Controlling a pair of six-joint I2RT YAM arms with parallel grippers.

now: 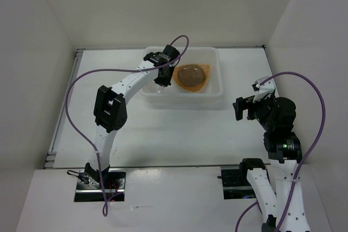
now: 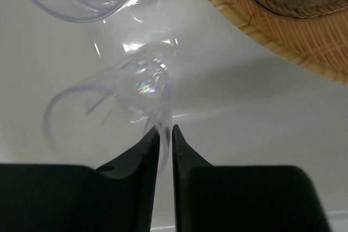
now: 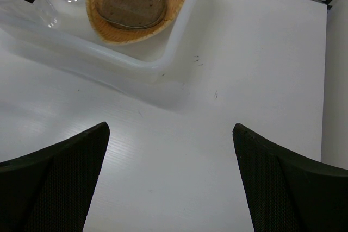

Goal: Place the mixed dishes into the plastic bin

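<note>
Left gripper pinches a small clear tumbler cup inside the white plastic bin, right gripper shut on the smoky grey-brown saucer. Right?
No: the right gripper is open, empty, above the table; right wrist view shows the smoky grey-brown saucer in the orange woven tray.

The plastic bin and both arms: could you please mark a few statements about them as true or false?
1. The orange tray lies inside the bin. True.
2. The grey saucer lies outside the bin. False: it rests on the tray, inside the bin.
3. The right tool is open and empty. True.
4. The left tool hangs outside the bin. False: it is inside the bin, pinching a clear cup.
</note>
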